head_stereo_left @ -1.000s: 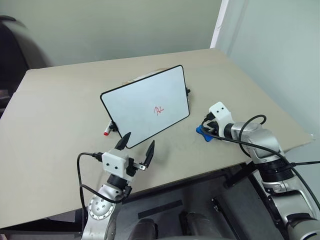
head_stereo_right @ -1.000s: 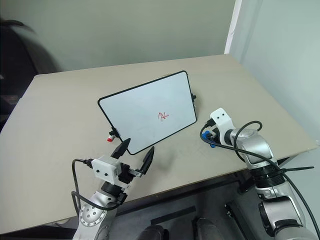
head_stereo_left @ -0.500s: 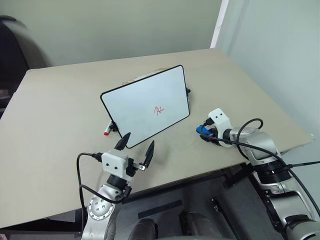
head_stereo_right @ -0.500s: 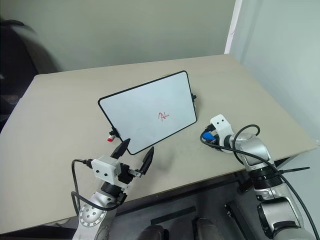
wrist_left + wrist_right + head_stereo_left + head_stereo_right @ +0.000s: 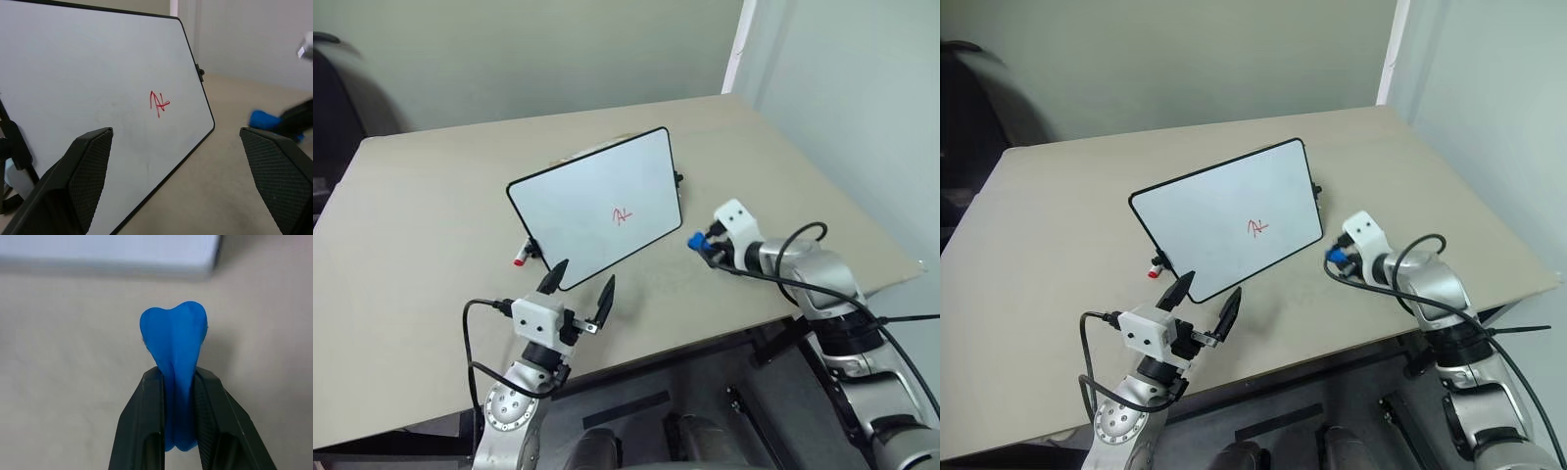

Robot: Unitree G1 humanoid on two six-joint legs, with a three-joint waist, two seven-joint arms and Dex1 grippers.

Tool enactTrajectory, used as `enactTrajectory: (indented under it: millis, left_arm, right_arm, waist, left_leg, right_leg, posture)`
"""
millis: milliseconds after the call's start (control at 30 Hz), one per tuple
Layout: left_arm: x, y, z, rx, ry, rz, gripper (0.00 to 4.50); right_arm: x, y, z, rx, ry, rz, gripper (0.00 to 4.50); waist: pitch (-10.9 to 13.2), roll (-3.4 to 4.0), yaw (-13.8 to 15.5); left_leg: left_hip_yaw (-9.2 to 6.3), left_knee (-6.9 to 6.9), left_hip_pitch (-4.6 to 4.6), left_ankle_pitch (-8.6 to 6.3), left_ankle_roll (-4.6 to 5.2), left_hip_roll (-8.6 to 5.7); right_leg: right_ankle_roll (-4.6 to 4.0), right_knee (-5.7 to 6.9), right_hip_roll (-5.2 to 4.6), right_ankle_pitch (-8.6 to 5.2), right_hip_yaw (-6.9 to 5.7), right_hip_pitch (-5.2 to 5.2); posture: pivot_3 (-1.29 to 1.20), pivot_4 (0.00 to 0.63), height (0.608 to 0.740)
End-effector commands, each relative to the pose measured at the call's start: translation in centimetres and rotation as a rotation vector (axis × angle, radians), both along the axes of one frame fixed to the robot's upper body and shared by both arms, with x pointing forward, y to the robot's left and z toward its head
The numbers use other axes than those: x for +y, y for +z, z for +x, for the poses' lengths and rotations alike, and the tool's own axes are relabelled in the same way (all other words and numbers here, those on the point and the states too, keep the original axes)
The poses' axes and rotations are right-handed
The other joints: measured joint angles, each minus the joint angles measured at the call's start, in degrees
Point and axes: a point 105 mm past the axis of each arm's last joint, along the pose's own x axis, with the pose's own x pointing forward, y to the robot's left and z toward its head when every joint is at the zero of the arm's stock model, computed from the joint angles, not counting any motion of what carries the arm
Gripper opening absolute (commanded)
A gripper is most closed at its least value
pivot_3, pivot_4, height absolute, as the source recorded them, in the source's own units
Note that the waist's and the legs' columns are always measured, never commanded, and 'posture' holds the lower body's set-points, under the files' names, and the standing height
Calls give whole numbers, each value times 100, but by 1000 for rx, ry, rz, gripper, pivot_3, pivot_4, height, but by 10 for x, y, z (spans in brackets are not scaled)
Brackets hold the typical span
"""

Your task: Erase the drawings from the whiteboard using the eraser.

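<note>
The whiteboard (image 5: 597, 206) stands propped upright on the table, white with a thin black frame. A small red scribble, the drawings (image 5: 622, 215), sits right of its middle and also shows as drawings (image 5: 159, 102) in the left wrist view. My right gripper (image 5: 703, 245) is shut on the blue eraser (image 5: 695, 239), just off the board's lower right corner and low down at the table. The eraser (image 5: 174, 352) is squeezed between the two black fingers (image 5: 142, 426). My left gripper (image 5: 579, 290) stands open near the table's front edge, facing the board's lower left part.
A red-capped marker (image 5: 522, 257) lies on the table by the board's lower left corner. The tan table (image 5: 421, 215) ends close to my right arm, beside a pale wall on the right.
My right gripper has closed on the eraser and moved it slightly left toward the board. The left gripper has not moved.
</note>
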Motion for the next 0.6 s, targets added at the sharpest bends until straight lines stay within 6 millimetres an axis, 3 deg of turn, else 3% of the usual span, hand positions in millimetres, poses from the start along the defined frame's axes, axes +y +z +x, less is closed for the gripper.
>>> enactTrajectory:
  millis: [33, 300, 367, 600]
  left_arm:
    - [0, 9, -2, -41, 4, -4, 4500]
    - [0, 9, -2, -40, 1, -3, 4500]
    - [0, 9, -3, -41, 2, -2, 4500]
    - [2, 11, -6, -43, 11, -8, 4500]
  right_arm:
    - [40, 44, 5, -122, 85, 110, 431]
    - [87, 40, 22, -134, 147, 107, 431]
    - [93, 37, 24, -132, 153, 97, 431]
    - [104, 14, 28, -96, 164, 34, 431]
  waist:
    - [0, 0, -17]
    - [-13, -14, 55]
    - [-14, -15, 59]
    - [-21, -25, 35]
  left_leg:
    - [0, 0, 1, 0, 0, 0]
    - [-8, 1, -5, 0, -1, -1]
    - [-7, 0, -13, -4, -5, -3]
    - [-5, -16, -6, -19, -28, -2]
  right_leg:
    - [0, 1, 1, 0, 0, -2]
    - [-43, 2, -6, 26, -1, -56]
    - [-84, 0, -10, 51, -1, -57]
    - [-80, 3, -9, 49, -5, -48]
  posture:
    - [0, 150, 739]
    - [0, 150, 739]
    - [0, 150, 739]
    - [0, 150, 739]
